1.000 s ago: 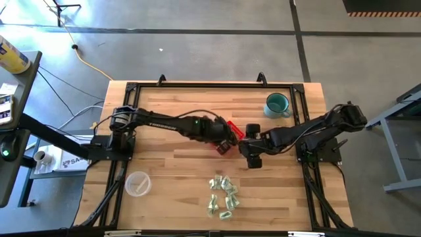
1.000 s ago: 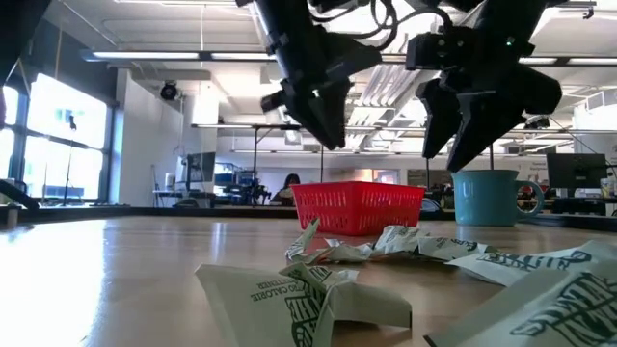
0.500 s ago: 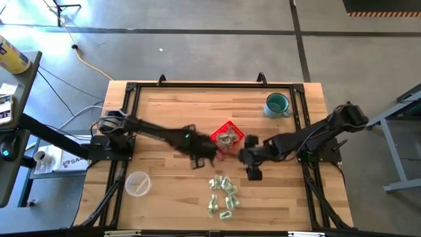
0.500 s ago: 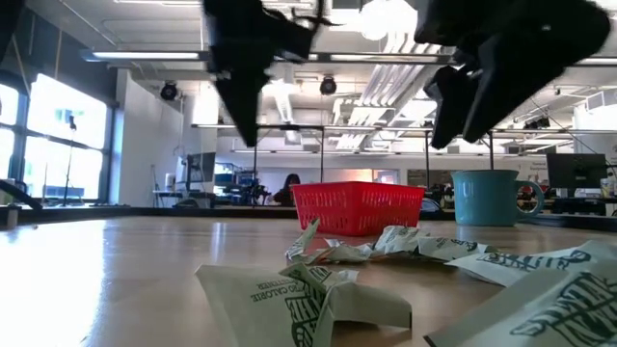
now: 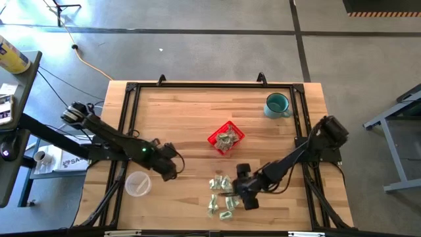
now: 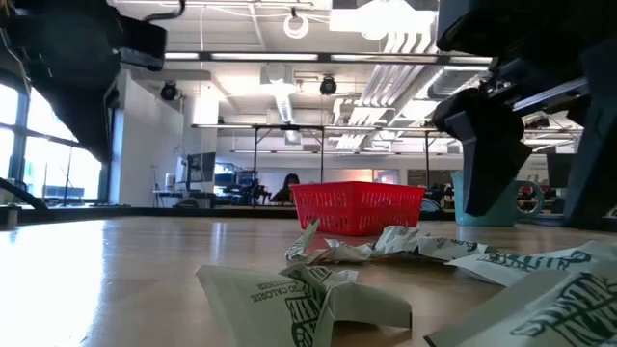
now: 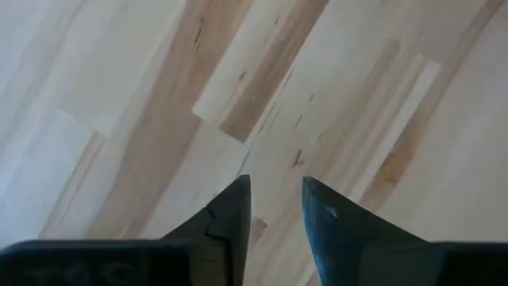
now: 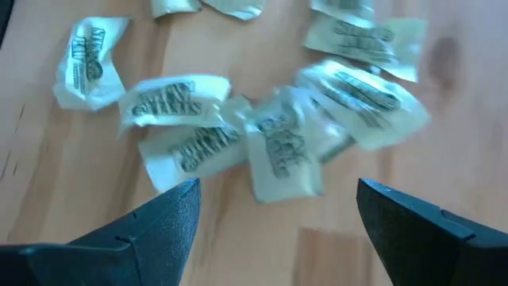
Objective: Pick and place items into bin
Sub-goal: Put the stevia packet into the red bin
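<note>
The loose items [image 5: 222,195] lie in a tight heap on the desk [image 5: 191,105] close to its near edge, a little right of the middle, crinkled pale green wrappers overlapping one another. That bunching gives the right arm a single place to work. A few more wrappers already rest inside the red bin [image 5: 226,137], which stands near the desk's centre, well apart from the teal mug [image 5: 277,105] at the far right corner and the clear cup [image 5: 138,184] near the near left corner.

The right hand [image 5: 246,191] hangs just beside the heap's right side, its wrist camera looking straight onto the wrappers [image 8: 278,151] between widely spread fingers [image 8: 159,222]; it holds nothing. The wide spread suits dropping over a single wrapper, though with the pieces touching it may catch 2 at once.

The left hand [image 5: 168,168] sits over bare wood toward the left edge, near the clear cup. Its fingers [image 7: 230,214] stand a little apart with only the desk showing between them, so it is released and empty, parked clear of the right arm's path.

1 second ago both hands crowded the bin at the centre, the left directly over it. Since then the left arm has swung back toward the left edge and the right arm has come down from beside the bin to the heap. The bin and the heap have not shifted.
</note>
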